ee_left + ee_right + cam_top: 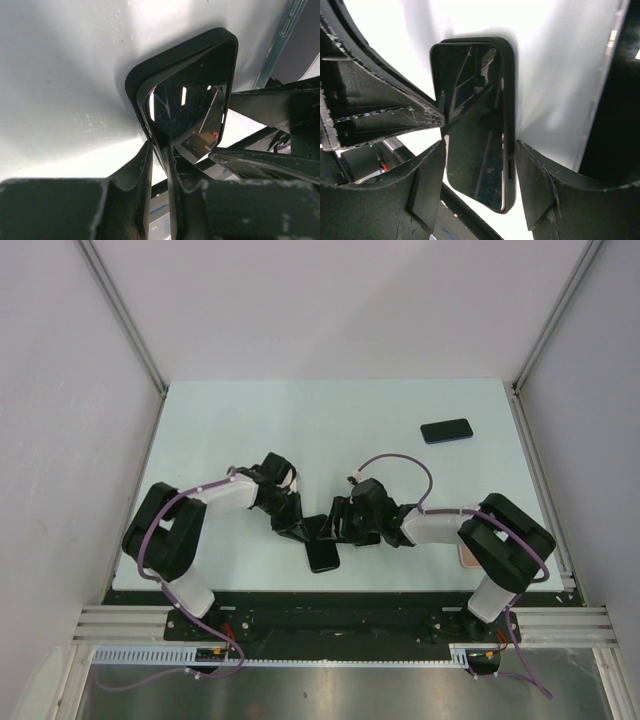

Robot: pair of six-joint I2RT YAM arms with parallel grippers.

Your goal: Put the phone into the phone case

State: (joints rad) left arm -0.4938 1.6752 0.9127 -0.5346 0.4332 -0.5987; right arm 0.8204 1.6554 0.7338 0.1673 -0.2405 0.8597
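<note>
The black phone case [323, 556] sits on the pale tabletop [330, 430] between the two tools, and it serves here as the fixed mark. The phone [190, 105] lies inside it, glossy screen up. The case's rim shows along the phone's top end and down one long side. Whether the phone is seated all the way round cannot be told, and neither can whether the case lies flat. The left tool [159, 150] is clenched on one long edge of the phone case, its two fingers [390, 125] drawn close together, one above the screen and one beneath the case. The right tool [479, 144] straddles the phone case across its width from the opposite side. Its fingers [427, 185] are partly open and stand just beside the two long edges, with a thin wedge of tabletop showing along one of them. Whether they press on the case or merely flank it cannot be told. A second dark phone [446, 430] lies flat on the tabletop well beyond the phone case and to its right. A pinkish flat thing [466, 558] peeks out from under the right arm, level with the phone case and well to its right.
</note>
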